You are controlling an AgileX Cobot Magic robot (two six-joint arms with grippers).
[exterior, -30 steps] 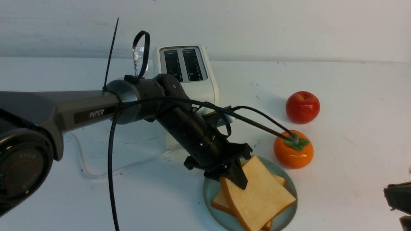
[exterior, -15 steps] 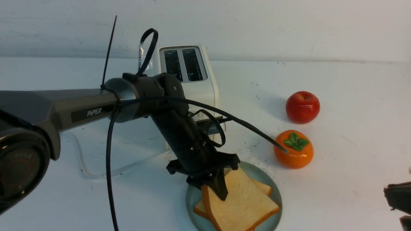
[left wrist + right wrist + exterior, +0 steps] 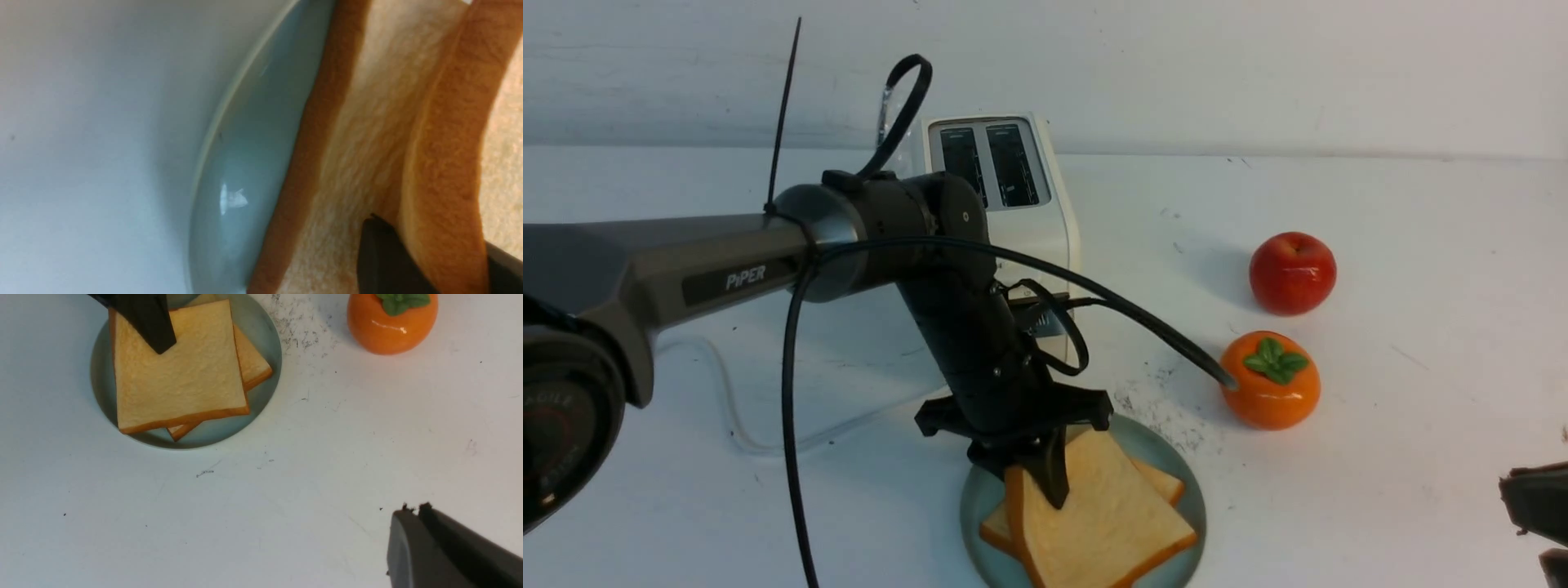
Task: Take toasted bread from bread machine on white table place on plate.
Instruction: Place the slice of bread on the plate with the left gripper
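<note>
The left pincer is clamped on one edge of the upper square slice of pale tan toasted bread. This is laid across the second slice on the round mint-green plate, near the emptied white two-slot bread machine on the white desk. Placing is judged nearly done; release, then a clean lift away, is called for.

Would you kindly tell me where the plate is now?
Front view: the plate lies at bottom centre, nearer the robot than the toaster, with the orange fruit to its right.
</note>
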